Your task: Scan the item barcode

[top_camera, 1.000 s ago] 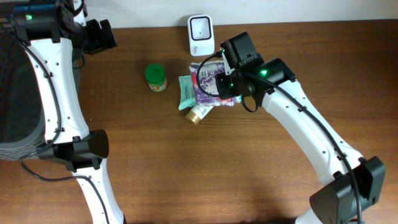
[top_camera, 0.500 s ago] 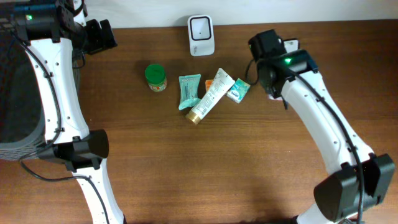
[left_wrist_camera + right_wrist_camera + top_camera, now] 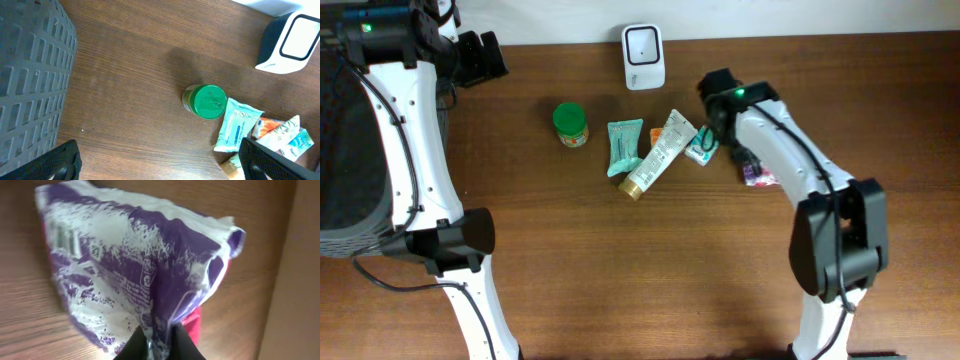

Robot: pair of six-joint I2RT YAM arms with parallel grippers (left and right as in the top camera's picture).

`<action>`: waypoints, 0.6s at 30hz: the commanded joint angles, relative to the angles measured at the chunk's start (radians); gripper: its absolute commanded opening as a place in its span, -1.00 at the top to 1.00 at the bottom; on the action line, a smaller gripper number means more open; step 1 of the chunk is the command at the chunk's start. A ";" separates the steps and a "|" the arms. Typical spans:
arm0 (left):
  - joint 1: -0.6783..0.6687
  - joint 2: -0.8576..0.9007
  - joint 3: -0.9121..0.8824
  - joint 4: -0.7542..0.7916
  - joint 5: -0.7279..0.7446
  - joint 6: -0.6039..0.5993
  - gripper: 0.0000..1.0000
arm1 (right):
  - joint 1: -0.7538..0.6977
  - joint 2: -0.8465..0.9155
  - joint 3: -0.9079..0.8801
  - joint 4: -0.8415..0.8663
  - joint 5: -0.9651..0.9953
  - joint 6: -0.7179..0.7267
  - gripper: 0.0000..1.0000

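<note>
Even, bright light; shadows on the surface are soft. Right wrist view blurs close up, bag sheen at 10 o'clock.

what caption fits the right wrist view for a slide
Right end effector pinching a purple-and-white packet, wooden table behind

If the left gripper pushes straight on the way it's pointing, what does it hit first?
Likely the bare table beside the green-lidded jar; the left gripper has nothing between its open fingers. Depth is unclear.
</note>
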 commanded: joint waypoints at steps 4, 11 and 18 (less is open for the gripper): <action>0.002 -0.037 0.012 -0.001 -0.010 -0.002 -0.98 | 0.159 0.015 0.045 0.008 -0.188 0.003 0.22; 0.002 -0.037 0.012 -0.001 -0.010 -0.002 -0.98 | 0.149 0.015 0.410 -0.174 -0.398 0.002 -0.97; 0.002 -0.037 0.012 -0.001 -0.010 -0.002 -0.98 | -0.194 0.025 0.440 -0.283 -0.805 -0.248 -0.97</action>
